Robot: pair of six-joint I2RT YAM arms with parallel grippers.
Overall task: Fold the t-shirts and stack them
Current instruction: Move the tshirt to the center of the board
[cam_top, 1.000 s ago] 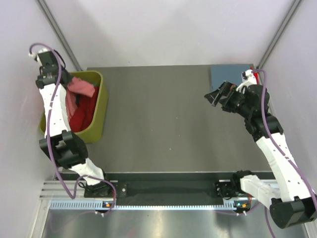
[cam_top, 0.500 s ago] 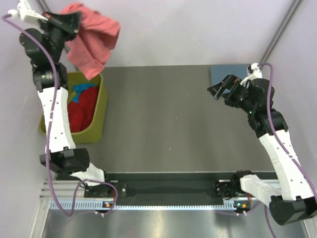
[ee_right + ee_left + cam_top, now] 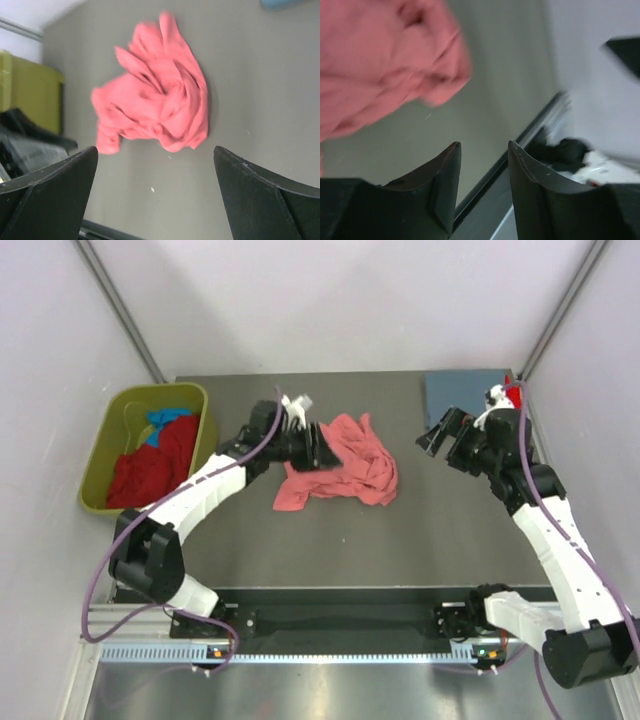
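Salmon-pink cloth t-shirt [image 3: 350, 465]: lies crumpled in a loose heap near the middle of the dark grey counter [image 3: 330, 550], not folded.
Shirt against left tool [image 3: 320, 450]: the tool sits at the heap's left edge, well above the cloth. From the left wrist, the pink cloth [image 3: 380, 65] is up and to the left of the fingertips, not between them.
Left tool state: released. Its two dark fingers [image 3: 445, 175] stand a little apart, with only bare counter showing in the gap.
Shirt against right tool [image 3: 435, 435]: the tool hangs to the heap's right, clear of it. The right wrist view frames the whole heap [image 3: 155, 110] between its fingers.
Right tool state: released, jaws spread wide, holding nothing.
Grey-blue cloth t-shirt [image 3: 462, 390]: flat at the counter's far right corner, behind the right tool.
Olive-green plastic bin [image 3: 207, 445]: at the counter's left edge, well apart from the pink heap.
Bin contents: red cloth t-shirts [image 3: 150, 465] bunched together, and a bright blue cloth t-shirt [image 3: 165, 420] at the far end.
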